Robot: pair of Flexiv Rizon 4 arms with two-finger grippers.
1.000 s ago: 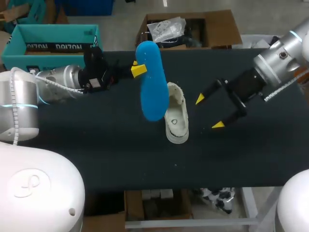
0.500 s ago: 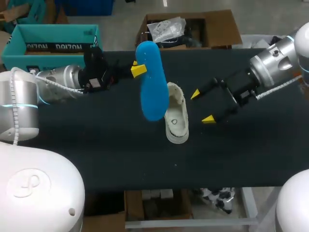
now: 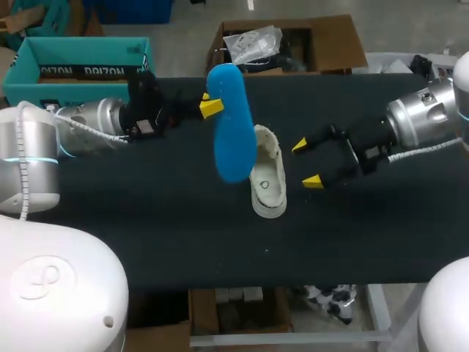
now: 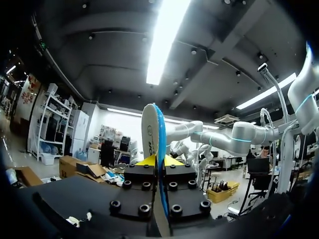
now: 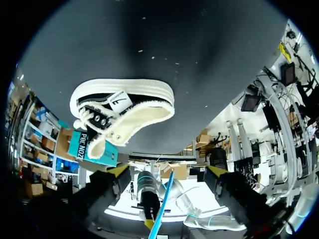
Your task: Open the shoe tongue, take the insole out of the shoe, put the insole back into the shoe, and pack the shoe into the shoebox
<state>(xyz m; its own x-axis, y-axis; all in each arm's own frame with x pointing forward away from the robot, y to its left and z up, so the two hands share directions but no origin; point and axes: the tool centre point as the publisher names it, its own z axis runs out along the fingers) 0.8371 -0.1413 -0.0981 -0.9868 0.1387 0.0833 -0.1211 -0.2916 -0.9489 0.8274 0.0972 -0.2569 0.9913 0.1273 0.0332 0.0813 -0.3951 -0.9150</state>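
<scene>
My left gripper [image 3: 210,107] is shut on the heel end of a blue insole [image 3: 231,128], holding it edge-up in the air over the back of the table. In the left wrist view the insole [image 4: 158,134] stands edge-on between the yellow tips of that gripper [image 4: 160,161]. A white sneaker [image 3: 266,174] lies on the black table, just right of the insole's toe. My right gripper [image 3: 305,163] is open beside the shoe's right flank. In the right wrist view the shoe [image 5: 122,110] is ahead of the open gripper [image 5: 168,172]. The teal shoebox [image 3: 80,62] stands at the back left.
The dark tabletop [image 3: 161,227] stretches in front of the shoe and to both sides, with its front edge low in the head view. My left arm's forearm [image 3: 95,121] lies along the table's back left part.
My right gripper has swung in toward the shoe's right side, turning flatter, its fingers still wide apart. The left gripper and the insole have not moved.
</scene>
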